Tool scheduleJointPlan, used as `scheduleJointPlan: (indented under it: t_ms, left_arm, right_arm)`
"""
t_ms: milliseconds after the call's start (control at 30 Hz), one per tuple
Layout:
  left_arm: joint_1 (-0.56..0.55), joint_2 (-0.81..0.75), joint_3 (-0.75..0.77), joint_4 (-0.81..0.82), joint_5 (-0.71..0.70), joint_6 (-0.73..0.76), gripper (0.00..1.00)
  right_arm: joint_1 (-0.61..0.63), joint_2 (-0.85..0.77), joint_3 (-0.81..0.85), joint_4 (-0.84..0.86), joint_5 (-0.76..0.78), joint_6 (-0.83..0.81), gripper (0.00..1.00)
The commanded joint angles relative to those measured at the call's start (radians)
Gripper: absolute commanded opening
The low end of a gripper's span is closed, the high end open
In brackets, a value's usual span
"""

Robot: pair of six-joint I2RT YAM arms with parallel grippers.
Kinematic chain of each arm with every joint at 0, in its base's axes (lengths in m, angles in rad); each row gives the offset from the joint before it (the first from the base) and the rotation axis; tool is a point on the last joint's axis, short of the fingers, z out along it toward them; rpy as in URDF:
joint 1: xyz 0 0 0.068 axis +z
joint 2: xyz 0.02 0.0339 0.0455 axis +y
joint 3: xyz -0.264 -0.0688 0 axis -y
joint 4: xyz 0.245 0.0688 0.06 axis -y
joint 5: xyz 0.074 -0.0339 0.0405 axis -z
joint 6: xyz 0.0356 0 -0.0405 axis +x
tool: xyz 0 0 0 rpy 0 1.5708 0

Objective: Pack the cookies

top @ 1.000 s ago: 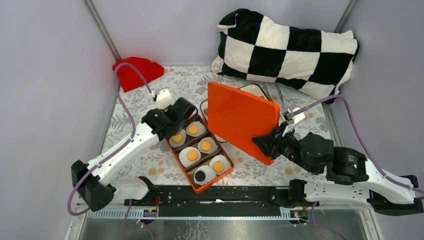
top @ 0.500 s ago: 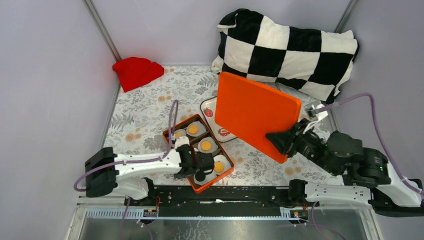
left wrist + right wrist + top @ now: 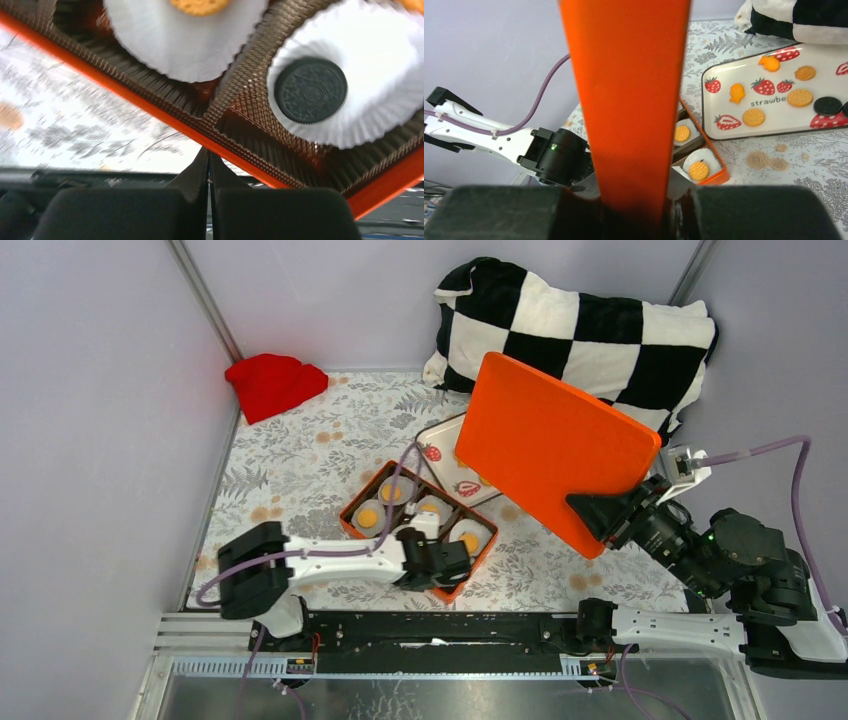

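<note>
Left arm (image 3: 330,558) lies low along the near edge of the surface (image 3: 300,455), reaching right to the orange box (image 3: 387,182). The left jaws are pinched fully together w/ nothing between them. In the wrist view their tips sit right at the box's near wall, but I can't tell if they touch it.

The box sits approx. mid-surface, turned cornerwise, lid off. White paper liners (image 3: 190,45) sit in its compartments, & those I can see each hold one of the cookies. Four orange-yellow ones (image 3: 432,508) show from above. A black one (image 3: 310,90) lies in the compartment nearest the left jaws, covered by the arm's wrist in the overhead view.

Right arm (image 3: 730,555) is raised on the right side. The right jaws are clamped on the lower edge of the orange lid (image 3: 555,455), kept slightly apart by its thickness. The lid is up in the air, tilted, in front of the b/w checked pillow (image 3: 580,335).

More cookies lie loose on the strawberry-print tray (image 3: 734,112) just beyond the box: round yellow ones (image 3: 799,97) & a black one (image 3: 827,105). From overhead the lid covers most of that tray. Red cloth (image 3: 275,383) is bunched at the far-left corner, well apart from the rest.
</note>
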Motion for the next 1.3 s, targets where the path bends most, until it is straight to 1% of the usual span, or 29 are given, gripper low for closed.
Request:
scheduleJointPlan:
  t_ms: [0, 100, 233, 333, 533, 733, 833, 933, 1000, 1067, 1133, 1200, 1267]
  left_arm:
    - [0.019, 0.127, 0.139, 0.21, -0.069, 0.177, 0.0]
    - [0.057, 0.195, 0.169, 0.301, -0.032, 0.23, 0.0]
    - [0.151, 0.265, 0.162, 0.446, 0.079, 0.259, 0.0]
    - [0.199, 0.307, 0.175, 0.533, 0.086, 0.281, 0.0]
    - [0.307, 0.379, 0.251, 0.605, 0.06, 0.336, 0.0]
    - [0.333, 0.399, 0.352, 0.554, 0.026, 0.378, 0.0]
    - [0.329, 0.345, 0.33, 0.535, 0.063, 0.366, 0.0]
    - [0.3, 0.227, 0.276, 0.511, 0.067, 0.365, 0.0]
    - [0.271, 0.133, 0.293, 0.445, 0.034, 0.364, 0.0]
    - [0.254, 0.034, 0.347, 0.345, -0.016, 0.341, 0.0]
    - [0.252, -0.07, 0.412, 0.233, -0.11, 0.307, 0.0]
    - [0.28, -0.156, 0.473, 0.17, -0.226, 0.294, 0.0]
    - [0.375, -0.221, 0.493, 0.177, -0.236, 0.309, 0.0]
  right_arm:
    - [-0.002, 0.012, -0.01, 0.122, 0.027, -0.018, 0.0]
    - [-0.002, 0.008, -0.014, 0.102, 0.041, -0.003, 0.0]
    - [-0.002, -0.019, -0.049, 0.1, 0.05, 0.019, 0.0]
    - [-0.002, -0.046, -0.081, 0.108, 0.061, 0.023, 0.0]
    - [-0.002, -0.113, -0.148, 0.138, 0.093, 0.028, 0.0]
    - [-0.003, -0.147, -0.169, 0.117, 0.125, 0.042, 0.0]
    - [-0.002, -0.133, -0.162, 0.103, 0.144, 0.043, 0.0]
    - [-0.002, -0.113, -0.159, 0.103, 0.175, 0.038, 0.0]
    - [-0.002, -0.101, -0.163, 0.111, 0.21, 0.037, 0.0]
    - [-0.002, -0.088, -0.173, 0.134, 0.229, 0.026, 0.0]
    - [-0.002, -0.049, -0.173, 0.159, 0.237, 0.017, 0.0]
    - [-0.003, 0.007, -0.157, 0.165, 0.238, 0.021, 0.0]
    - [-0.002, 0.083, -0.125, 0.173, 0.209, 0.018, 0.0]
